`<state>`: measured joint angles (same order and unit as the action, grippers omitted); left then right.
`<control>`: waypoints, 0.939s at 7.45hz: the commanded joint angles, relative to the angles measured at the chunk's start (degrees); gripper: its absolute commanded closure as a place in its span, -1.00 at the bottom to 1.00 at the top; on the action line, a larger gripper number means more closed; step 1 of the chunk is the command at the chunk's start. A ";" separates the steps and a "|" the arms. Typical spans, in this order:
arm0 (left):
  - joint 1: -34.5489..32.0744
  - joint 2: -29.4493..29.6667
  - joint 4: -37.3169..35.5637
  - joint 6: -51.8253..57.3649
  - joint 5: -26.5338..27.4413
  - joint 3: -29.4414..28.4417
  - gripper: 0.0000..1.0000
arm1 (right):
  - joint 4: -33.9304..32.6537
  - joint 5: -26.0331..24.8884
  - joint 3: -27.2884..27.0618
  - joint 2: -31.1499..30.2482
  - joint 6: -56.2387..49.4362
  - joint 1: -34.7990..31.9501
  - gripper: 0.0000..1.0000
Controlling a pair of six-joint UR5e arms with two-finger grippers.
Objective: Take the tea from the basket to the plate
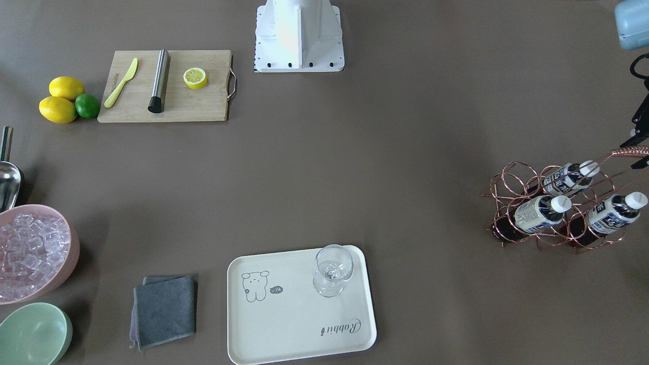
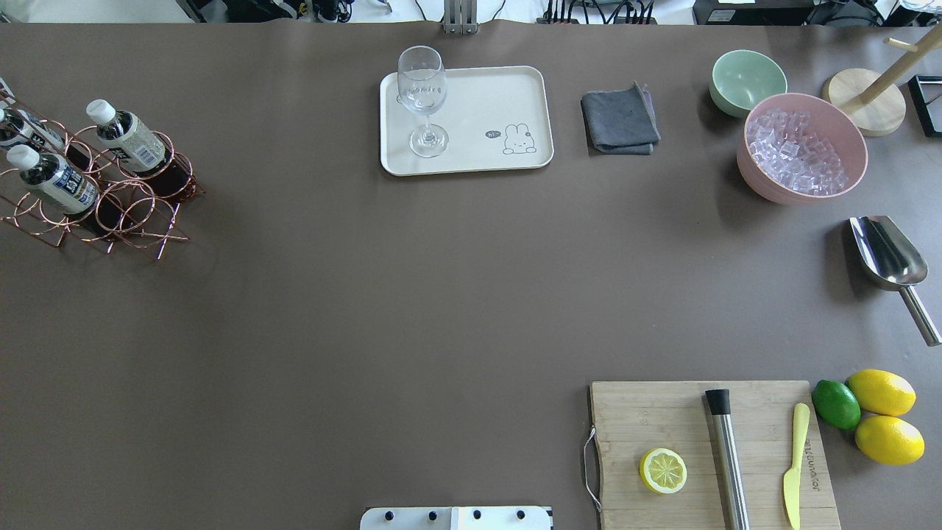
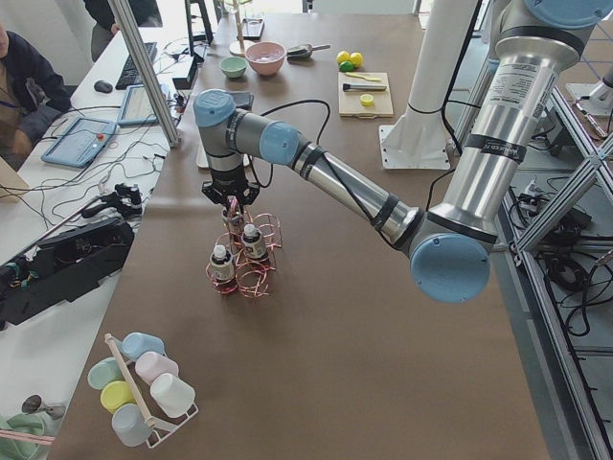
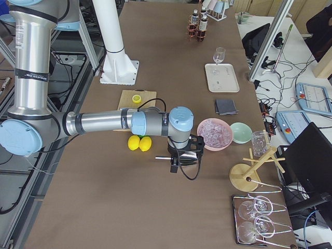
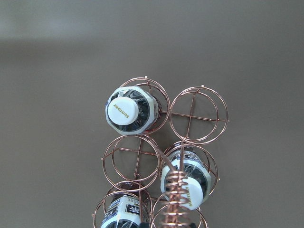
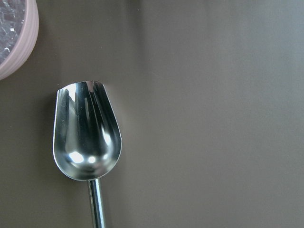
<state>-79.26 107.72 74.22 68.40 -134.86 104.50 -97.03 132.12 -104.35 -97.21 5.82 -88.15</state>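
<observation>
The copper wire basket (image 1: pixel 512 182) stands at the table's end on my left and holds three tea bottles (image 1: pixel 540 213) with white caps; it also shows in the overhead view (image 2: pixel 140 221). The left wrist view looks straight down on the caps (image 5: pixel 122 110) and the twisted handle (image 5: pixel 176 199). My left gripper (image 3: pixel 230 199) hangs just above the basket's handle; it is partly open; I cannot tell whether it is opening, closing or still. The cream plate (image 1: pixel 284 324) lies far off and carries a wine glass (image 1: pixel 332 271). My right gripper (image 4: pixel 182 155) hovers over a steel scoop (image 6: pixel 88 142); it is open.
A cutting board (image 2: pixel 662 419) with a lemon half, a steel muddler and a yellow knife lies near my right. Lemons and a lime (image 2: pixel 835 403), a pink bowl of ice (image 2: pixel 802 151), a green bowl (image 2: pixel 747 81) and a grey cloth (image 2: pixel 620 121) are also on that side.
</observation>
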 commanded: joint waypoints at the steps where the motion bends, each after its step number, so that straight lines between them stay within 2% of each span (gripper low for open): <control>1: -0.36 -0.05 -0.30 2.26 0.21 0.00 1.00 | 0.00 0.15 -0.24 0.00 0.16 0.09 -1.00; 6: -3.88 2.49 -1.53 2.70 0.21 1.14 1.00 | -0.09 0.33 -1.82 0.09 0.25 0.26 -1.00; 7: -3.88 3.89 -5.97 2.71 0.21 1.32 1.00 | 0.00 0.42 -2.61 0.09 0.25 0.26 -1.00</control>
<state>-82.77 109.75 72.91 70.92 -134.60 105.41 -97.10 132.45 -105.81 -97.12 6.06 -87.93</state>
